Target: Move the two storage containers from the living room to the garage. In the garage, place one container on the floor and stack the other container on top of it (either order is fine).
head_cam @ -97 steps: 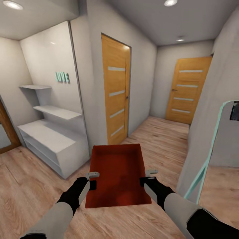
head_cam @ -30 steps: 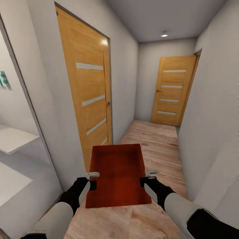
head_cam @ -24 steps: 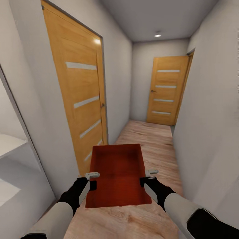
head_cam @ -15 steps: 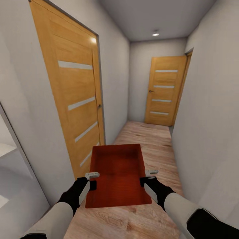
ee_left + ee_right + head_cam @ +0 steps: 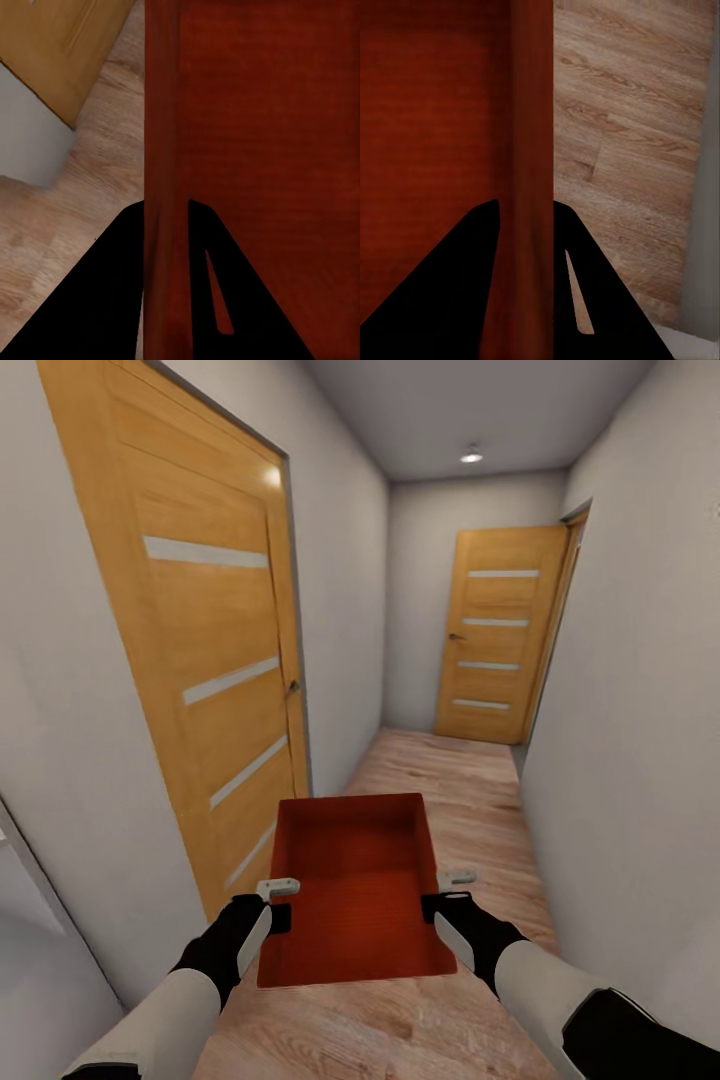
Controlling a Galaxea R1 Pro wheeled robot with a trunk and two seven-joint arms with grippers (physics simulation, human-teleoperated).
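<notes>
Red-orange open-topped storage container (image 5: pixel 355 885), empty, held level.

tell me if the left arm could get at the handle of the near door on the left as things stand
Probably not. The left pincer is clamped on the storage container's side wall, as is the right pincer opposite. The door handle is ahead, higher, off to the side; reaching it would mean letting go.

A light wood plank floor (image 5: pixel 450 780) ran down the narrow hallway; nothing visibly rested on it.
</notes>
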